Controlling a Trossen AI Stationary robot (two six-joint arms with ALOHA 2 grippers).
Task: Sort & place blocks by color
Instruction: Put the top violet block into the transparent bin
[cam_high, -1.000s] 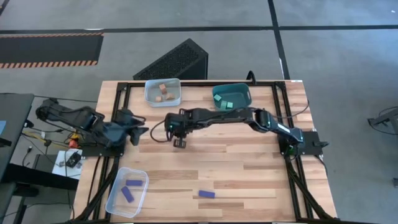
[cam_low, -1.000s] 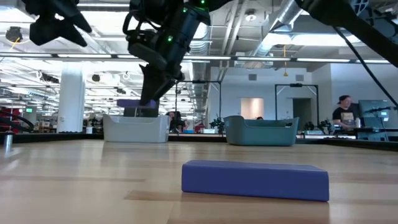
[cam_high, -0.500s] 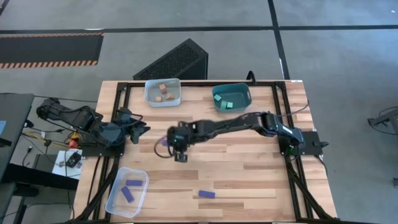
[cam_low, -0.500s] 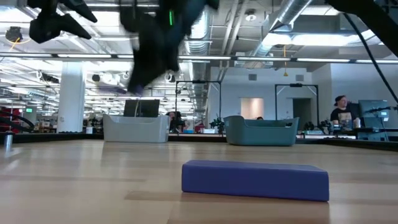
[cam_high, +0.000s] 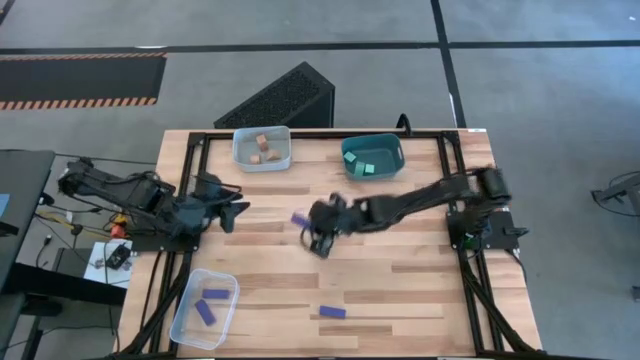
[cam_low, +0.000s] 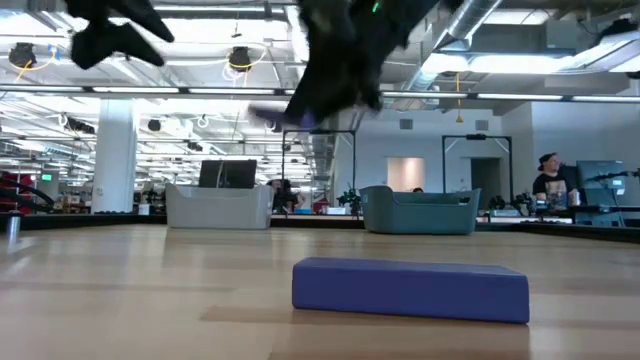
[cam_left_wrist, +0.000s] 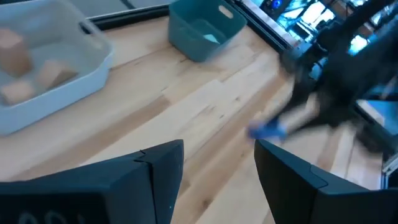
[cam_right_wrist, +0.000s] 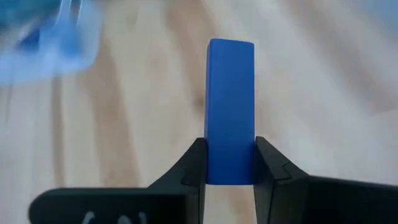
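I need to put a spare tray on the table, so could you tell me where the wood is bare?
Bare: the right front area beyond the loose blue block, and the strip between the clear bin and the right pincer. Crowded: the back edge, with the grey bin and teal bin.

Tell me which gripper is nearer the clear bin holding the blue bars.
Left. The left gripper hovers at the table's left edge, just beyond the clear bin. The right gripper, gripping a blue bar, is over mid-table, farther off.

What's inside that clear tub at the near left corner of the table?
Two dark blue bars lie inside the clear tub, one near its rim, another mid-tub. Nothing seems hidden from above.
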